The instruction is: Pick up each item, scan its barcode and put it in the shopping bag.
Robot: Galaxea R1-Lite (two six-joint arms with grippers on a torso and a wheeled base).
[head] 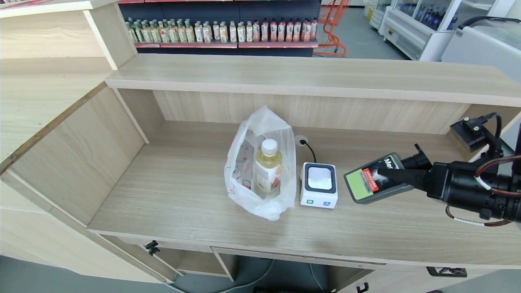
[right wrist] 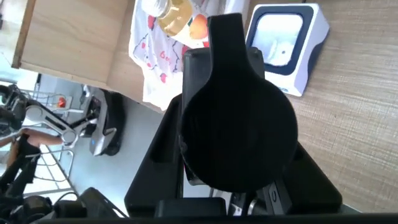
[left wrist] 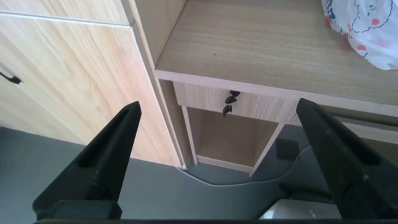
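Note:
My right gripper (head: 386,173) is shut on a flat grey box (head: 372,179) with a green and red label, held above the counter just right of the white barcode scanner (head: 318,185). In the right wrist view the dark box (right wrist: 239,124) blocks most of the frame, with the scanner (right wrist: 283,46) beyond it. The white plastic shopping bag (head: 260,162) stands left of the scanner, holding a yellow drink bottle (head: 268,167). My left gripper (left wrist: 217,162) hangs open higher than the counter's front edge, with a corner of the bag (left wrist: 360,28) beyond it.
The wooden counter (head: 183,191) has a raised shelf behind and a side wall on the left. A cable (head: 310,150) runs from the scanner to a hole at the back. Drawers with black handles (left wrist: 231,102) sit under the counter edge.

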